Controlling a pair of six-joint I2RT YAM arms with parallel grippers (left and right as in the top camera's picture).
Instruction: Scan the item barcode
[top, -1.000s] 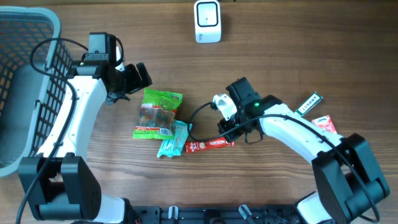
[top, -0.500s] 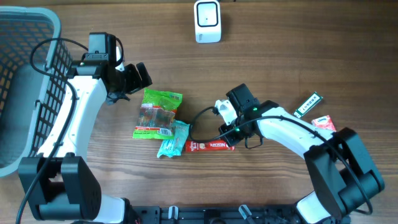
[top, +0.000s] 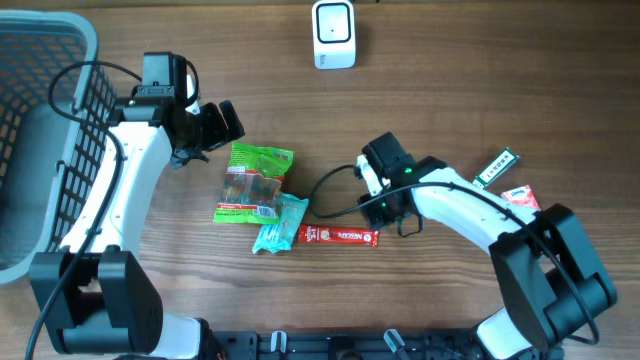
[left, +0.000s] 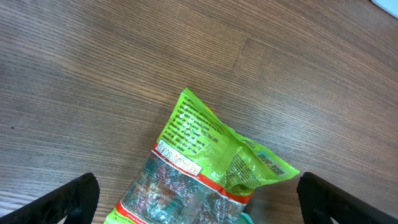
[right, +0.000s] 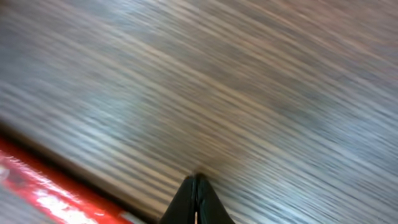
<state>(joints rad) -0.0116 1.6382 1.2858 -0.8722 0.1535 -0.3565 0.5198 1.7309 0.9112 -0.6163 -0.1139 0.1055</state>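
Overhead: the left gripper (top: 222, 122) stands spread beside the green snack bag (top: 255, 182). The right gripper (top: 385, 215) is pressed together just by the red wrapped bar (top: 338, 235), which lies flat on the table (top: 450, 80).
Left wrist: the fingers are wide apart, with the bag below them.
Right wrist: the closed tips pinch nothing, and the bar is at lower left.

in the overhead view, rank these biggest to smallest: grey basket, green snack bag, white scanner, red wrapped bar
1. grey basket, largest though cut off by the frame
2. green snack bag
3. white scanner
4. red wrapped bar, longer than the scanner but far thinner
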